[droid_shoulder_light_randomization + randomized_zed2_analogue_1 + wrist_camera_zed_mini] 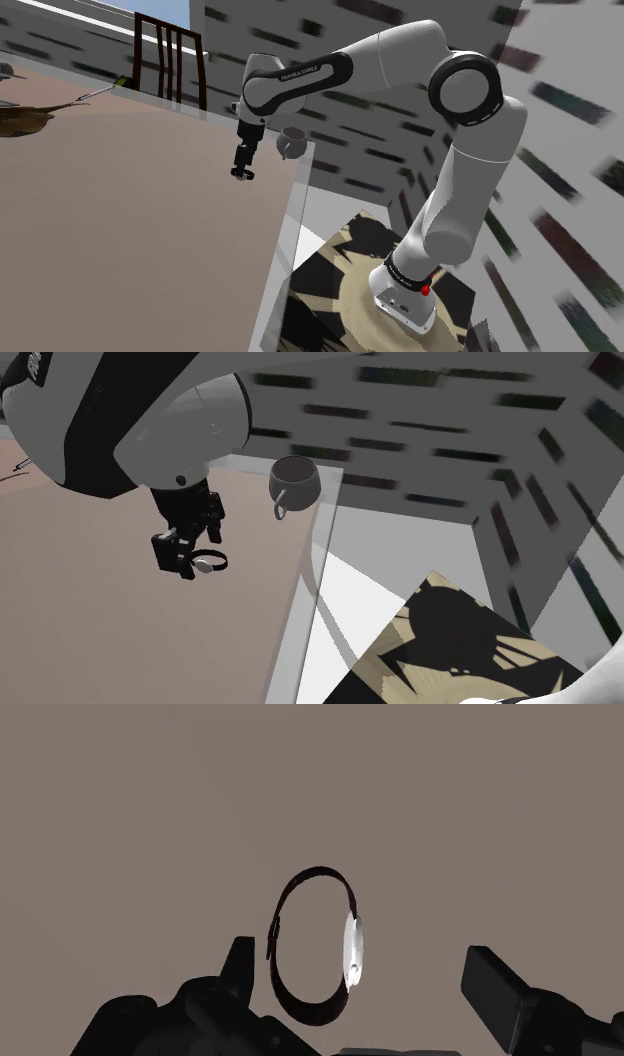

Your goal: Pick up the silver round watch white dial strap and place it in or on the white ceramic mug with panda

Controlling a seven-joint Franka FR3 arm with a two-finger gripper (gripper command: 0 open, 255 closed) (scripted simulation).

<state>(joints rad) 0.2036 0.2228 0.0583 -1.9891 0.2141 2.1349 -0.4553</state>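
Note:
A watch [315,949] with a dark strap loop and a silver round case [353,949] stands on its edge on the brown tabletop [300,794]. My gripper [365,989] hovers over it, open. The watch lies between the fingers, nearer one of them, and neither finger touches it. In the second exterior view the watch [209,562] sits right beside the gripper [188,564]. A grey mug [294,480] with its handle toward the camera stands at the table's far corner, beyond the gripper. In the shoulder view the mug [291,143] is just right of the gripper [243,172].
The table edge [290,240] drops off close to the shoulder view's right of the gripper. A dark wooden chair [170,60] stands behind the table. A brown dish [20,115] and a thin utensil [100,92] lie far left. A patterned rug [345,275] covers the floor below.

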